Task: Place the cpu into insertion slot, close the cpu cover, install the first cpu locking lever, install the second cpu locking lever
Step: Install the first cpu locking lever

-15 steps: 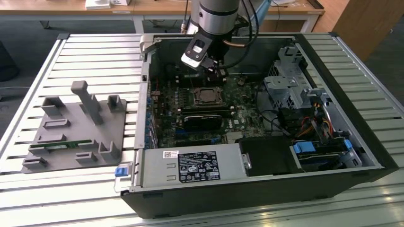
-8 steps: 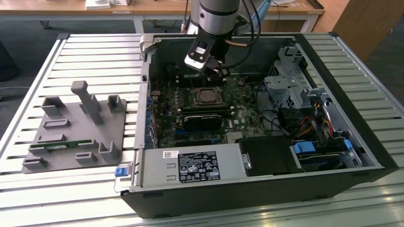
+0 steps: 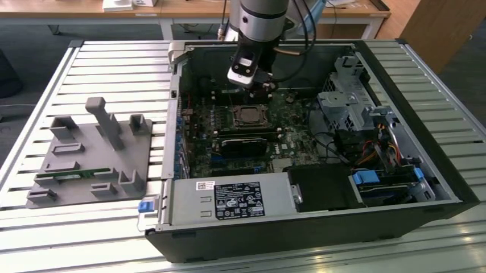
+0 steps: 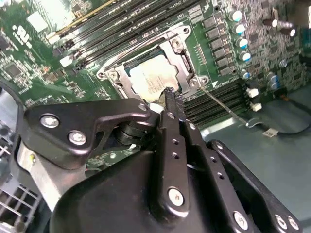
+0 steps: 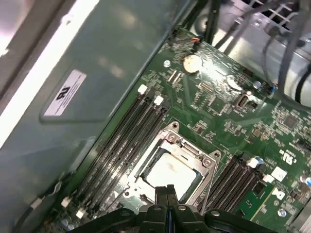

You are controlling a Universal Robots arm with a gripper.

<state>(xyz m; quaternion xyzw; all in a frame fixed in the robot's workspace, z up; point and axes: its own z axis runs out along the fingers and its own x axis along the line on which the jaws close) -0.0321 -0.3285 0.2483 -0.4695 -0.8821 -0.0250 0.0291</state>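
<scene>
Hovering at the slot [image 5: 145,167] inside the open case [image 3: 425,187], your gripper [image 4: 169,94] has its fingers pressed together with nothing between them. Which step do you make this?

— The levers, by my read: the cpu [image 4: 151,80] lies flat in the slot, the cover [image 4: 183,46] looks down around it, and a thin lever [image 4: 224,104] runs out from the slot's corner, just beside your fingertips

— How do you work it well?

— Use the closed tips as one blunt pusher. Meet the lever on its rod, not on the cover, and press slowly along its swing so it can't spring off the tip. Steer clear of the memory banks [image 4: 112,19] and capacitors [image 4: 240,42] close by

— And the cpu itself?

— A small flat square with a dull silvery-beige top, catching light in both wrist views and showing through the cover's cut-out. Its edges look parallel to the frame, so it seems seated, though the gripper hides one corner in the second wrist view
</scene>
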